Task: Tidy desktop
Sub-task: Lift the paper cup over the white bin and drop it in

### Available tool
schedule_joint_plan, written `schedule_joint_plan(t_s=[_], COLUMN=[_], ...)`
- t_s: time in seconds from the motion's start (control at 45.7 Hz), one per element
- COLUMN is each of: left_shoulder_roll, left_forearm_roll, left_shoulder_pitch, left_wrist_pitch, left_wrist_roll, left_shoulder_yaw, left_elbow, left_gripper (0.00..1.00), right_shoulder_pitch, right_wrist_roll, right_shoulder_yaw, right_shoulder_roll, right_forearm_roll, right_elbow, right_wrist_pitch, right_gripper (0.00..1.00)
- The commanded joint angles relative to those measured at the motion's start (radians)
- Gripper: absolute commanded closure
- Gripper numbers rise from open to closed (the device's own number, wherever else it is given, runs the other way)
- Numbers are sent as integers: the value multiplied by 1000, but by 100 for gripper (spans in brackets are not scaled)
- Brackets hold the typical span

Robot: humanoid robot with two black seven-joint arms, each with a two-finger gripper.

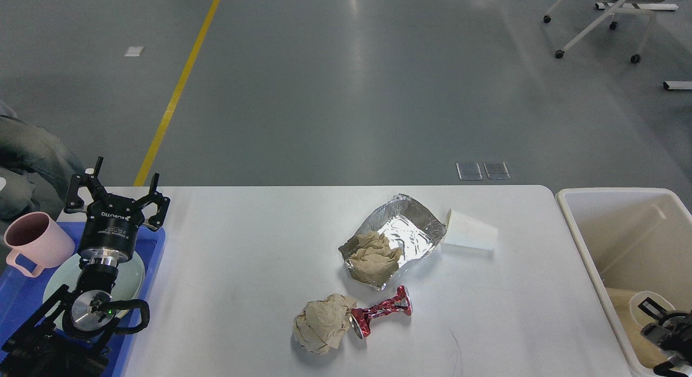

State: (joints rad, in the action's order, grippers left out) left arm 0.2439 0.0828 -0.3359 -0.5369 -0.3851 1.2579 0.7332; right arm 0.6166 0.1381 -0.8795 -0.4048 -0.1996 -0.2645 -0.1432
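Note:
The white desktop carries a foil tray with a crumpled brown paper in it. A white paper cup lies on its side against the tray. Nearer me lie a brown paper ball and a crushed red can, touching. My left gripper is open and empty, level over the blue tray. My right gripper is low inside the cream bin, fingers spread, one finger over the rim of a second white cup that lies in the bin.
The blue tray at the left edge holds a pink mug and a pale green plate under my left arm. The bin stands off the desktop's right end with tan paper inside. A wheeled chair stands far back right.

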Motion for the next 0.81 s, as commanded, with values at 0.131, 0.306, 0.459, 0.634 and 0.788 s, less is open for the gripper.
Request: schedule_joint_plan(t_s=[0.131,0.306,0.459,0.634,0.788], left_shoulder_roll=[0,2,0,0,0], left_forearm_roll=[0,0,0,0,0], left_shoulder_pitch=[0,0,0,0,0], left_wrist_pitch=[0,0,0,0,0], left_wrist_roll=[0,0,0,0,2], left_shoulder_yaw=[0,0,0,0,0], left_elbow=[0,0,0,0,0], left_gripper=[4,4,4,4,4], right_shoulder_pitch=[5,23,142,349,612], right_wrist_roll=[-3,-5,-5,-3,0], right_shoulder_yaw=[-2,-2,-13,-18,-36], right_shoulder_roll=[6,-5,-69,-156,-252], right_forearm_roll=[14,55,140,308,482], right_elbow=[-16,-36,-119,-309,-579], right_wrist_pitch=[-42,-29,109,238,318], right_gripper=[0,0,0,0,0])
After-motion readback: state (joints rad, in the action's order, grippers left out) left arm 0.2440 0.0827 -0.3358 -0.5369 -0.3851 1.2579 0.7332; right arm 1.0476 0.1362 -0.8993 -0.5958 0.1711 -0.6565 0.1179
